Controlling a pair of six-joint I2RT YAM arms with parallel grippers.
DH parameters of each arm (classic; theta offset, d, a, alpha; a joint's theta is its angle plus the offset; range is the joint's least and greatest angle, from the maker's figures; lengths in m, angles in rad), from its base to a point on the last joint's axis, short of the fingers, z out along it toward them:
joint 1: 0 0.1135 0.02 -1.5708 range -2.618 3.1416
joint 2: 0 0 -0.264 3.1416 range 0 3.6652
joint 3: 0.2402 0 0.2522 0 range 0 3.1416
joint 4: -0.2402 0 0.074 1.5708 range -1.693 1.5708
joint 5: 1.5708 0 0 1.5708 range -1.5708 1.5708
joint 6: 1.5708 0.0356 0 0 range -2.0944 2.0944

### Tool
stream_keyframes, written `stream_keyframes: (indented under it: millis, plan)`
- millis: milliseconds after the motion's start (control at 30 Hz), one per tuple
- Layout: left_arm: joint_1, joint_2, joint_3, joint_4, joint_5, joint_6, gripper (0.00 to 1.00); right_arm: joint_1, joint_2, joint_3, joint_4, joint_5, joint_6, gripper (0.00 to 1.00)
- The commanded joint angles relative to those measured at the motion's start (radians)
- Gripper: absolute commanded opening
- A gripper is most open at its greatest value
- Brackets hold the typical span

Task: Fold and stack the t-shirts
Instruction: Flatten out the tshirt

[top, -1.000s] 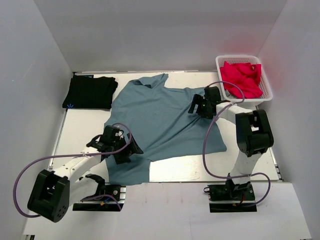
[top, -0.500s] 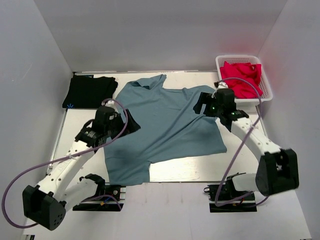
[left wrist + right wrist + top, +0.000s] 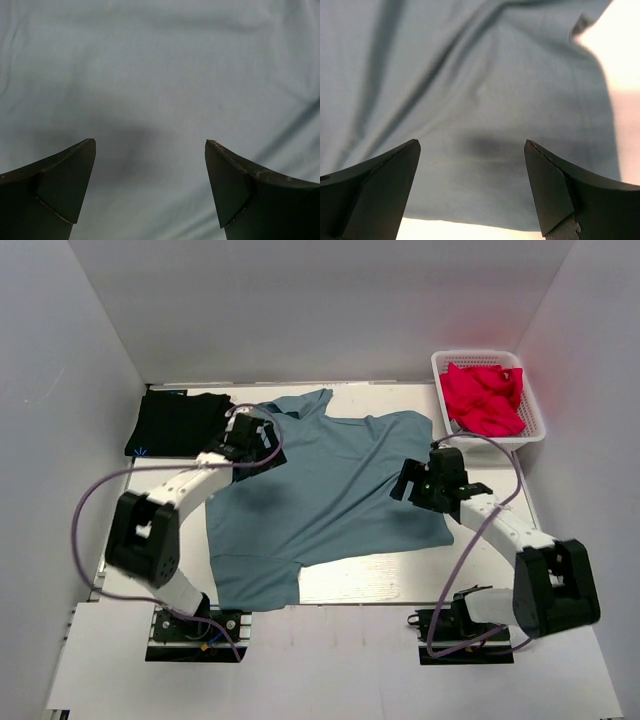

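A dusty blue-grey t-shirt (image 3: 320, 490) lies spread flat across the middle of the table. A black t-shirt (image 3: 180, 424) lies folded at the far left, with a small blue mark at its near edge. My left gripper (image 3: 262, 430) is open and empty above the blue-grey shirt's upper left part, which fills the left wrist view (image 3: 150, 75). My right gripper (image 3: 413, 483) is open and empty over the shirt's right edge; the right wrist view shows the cloth (image 3: 470, 100) and its hem below the fingers.
A white basket (image 3: 530, 430) holding red cloth (image 3: 482, 397) stands at the far right corner. The white table (image 3: 370, 575) shows at the front and right of the shirt. Grey walls enclose the table on three sides.
My left gripper has moved from the shirt's near left part to its upper left. My right gripper has moved from the far right of the shirt toward the near right edge.
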Motion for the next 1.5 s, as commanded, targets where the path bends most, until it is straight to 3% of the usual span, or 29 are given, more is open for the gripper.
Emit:
stream_keyframes:
  millis: [0, 267, 433, 600, 733, 933, 1067, 1233, 1467]
  plan:
    - [0.019, 0.116, 0.139, 0.076, -0.041, 0.037, 1.0, -0.007, 0.079, -0.014, 0.011, -0.046, 0.034, 0.9]
    - [0.08, 0.536, 0.489, 0.01, 0.007, 0.048, 1.0, -0.028, 0.128, -0.12, -0.038, 0.038, 0.126, 0.9]
    - [0.122, 0.749, 0.71, -0.16, -0.01, 0.036, 1.0, -0.065, 0.116, -0.178, -0.154, 0.13, 0.195, 0.9]
    - [0.164, 0.773, 0.71, -0.174, 0.031, 0.027, 1.0, -0.105, -0.024, -0.202, -0.329, 0.216, 0.245, 0.9]
    - [0.174, 0.76, 0.686, -0.073, 0.174, 0.077, 1.0, -0.114, -0.189, -0.184, -0.426, 0.22, 0.224, 0.9]
    - [0.154, 0.74, 0.686, 0.018, 0.354, 0.189, 1.0, -0.1, -0.303, -0.084, -0.311, 0.097, 0.045, 0.9]
    - [0.154, 0.74, 0.709, 0.018, 0.354, 0.205, 1.0, -0.093, -0.234, 0.02, -0.241, 0.101, 0.006, 0.9]
    - [0.154, 0.775, 0.747, -0.02, 0.314, 0.205, 1.0, -0.058, 0.002, 0.129, -0.167, 0.121, -0.009, 0.9]
    - [0.163, 0.927, 0.958, -0.134, 0.314, 0.162, 1.0, -0.041, 0.344, 0.339, -0.133, 0.207, 0.009, 0.9]
